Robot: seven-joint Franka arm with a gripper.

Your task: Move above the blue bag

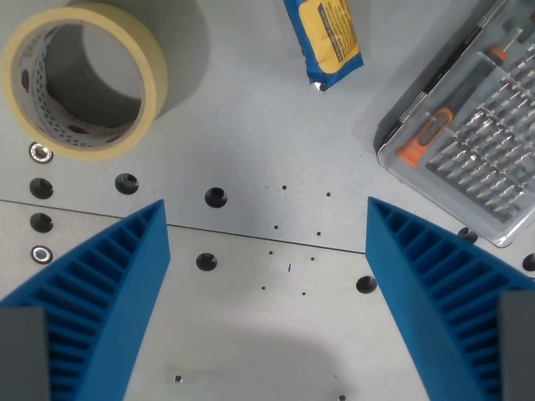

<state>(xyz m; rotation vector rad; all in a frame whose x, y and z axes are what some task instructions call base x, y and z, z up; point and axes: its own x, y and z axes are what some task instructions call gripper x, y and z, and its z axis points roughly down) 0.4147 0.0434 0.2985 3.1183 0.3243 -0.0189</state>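
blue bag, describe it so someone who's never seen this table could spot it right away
On the grey table, look along the top edge of the wrist view, between the tape roll on the wrist view's left and the clear screwdriver bit case on its right. The blue bag is the small crinkled packet with a yellow label.

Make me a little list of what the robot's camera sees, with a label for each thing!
pincer: open, blue fingers apart, holding nothing
blue bag: top middle, blue and yellow, partly cut off by the top edge
tape roll: top of the wrist view's left, lying flat
bit set case: wrist view's right, clear lid, orange-handled driver inside
table: grey with small holes
pincer over bag: not yet
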